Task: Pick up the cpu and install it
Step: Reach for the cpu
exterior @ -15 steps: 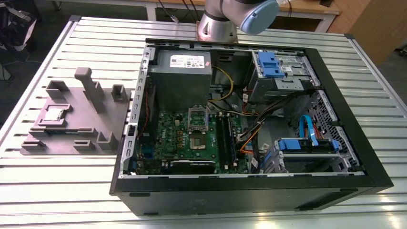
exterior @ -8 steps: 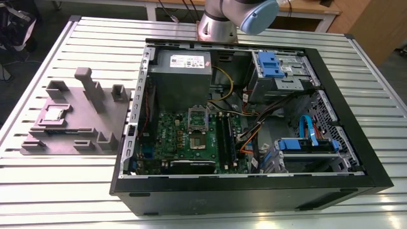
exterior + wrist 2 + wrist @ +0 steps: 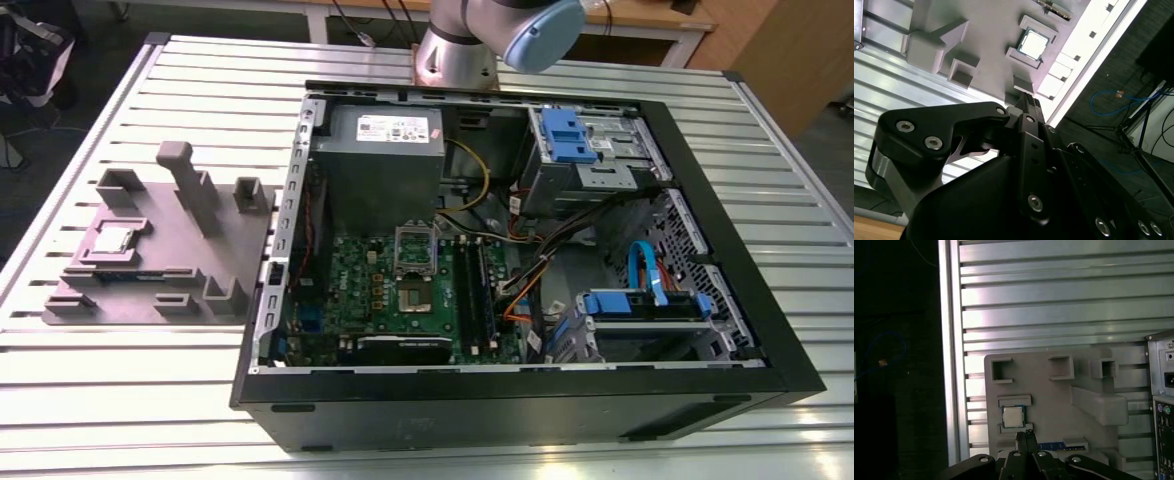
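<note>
The cpu (image 3: 114,238) lay flat, metal top upward, in a square recess of the grey fixture plate (image 3: 167,262). The plate stood on the slatted metal table (image 3: 200,80), just beside the open computer case (image 3: 534,395), on the exterior view's left. In the first wrist view the gripper (image 3: 1026,439) was clear of the cpu and not in contact with it. Its jaws were closed together, holding nothing. The green motherboard (image 3: 400,290) lay inside the case.

The cpu (image 3: 115,238) sits in the grey holder (image 3: 180,262).
</note>
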Available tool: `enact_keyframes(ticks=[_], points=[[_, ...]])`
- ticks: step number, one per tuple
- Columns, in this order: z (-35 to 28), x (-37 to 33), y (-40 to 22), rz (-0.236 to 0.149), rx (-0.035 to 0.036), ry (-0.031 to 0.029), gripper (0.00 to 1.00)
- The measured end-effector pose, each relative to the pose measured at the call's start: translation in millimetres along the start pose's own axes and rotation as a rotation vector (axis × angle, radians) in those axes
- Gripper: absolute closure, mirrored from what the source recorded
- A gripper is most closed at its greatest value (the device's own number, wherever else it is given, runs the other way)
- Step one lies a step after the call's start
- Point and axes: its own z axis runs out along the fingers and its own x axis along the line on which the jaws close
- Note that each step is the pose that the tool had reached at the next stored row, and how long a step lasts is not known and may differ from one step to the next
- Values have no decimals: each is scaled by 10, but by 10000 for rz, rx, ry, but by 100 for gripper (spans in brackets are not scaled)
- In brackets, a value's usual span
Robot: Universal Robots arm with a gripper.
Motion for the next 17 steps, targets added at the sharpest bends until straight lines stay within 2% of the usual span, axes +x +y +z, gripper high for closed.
enact_keyframes(ticks=[17], points=[[5, 70, -5, 1, 0, 0, 90]])
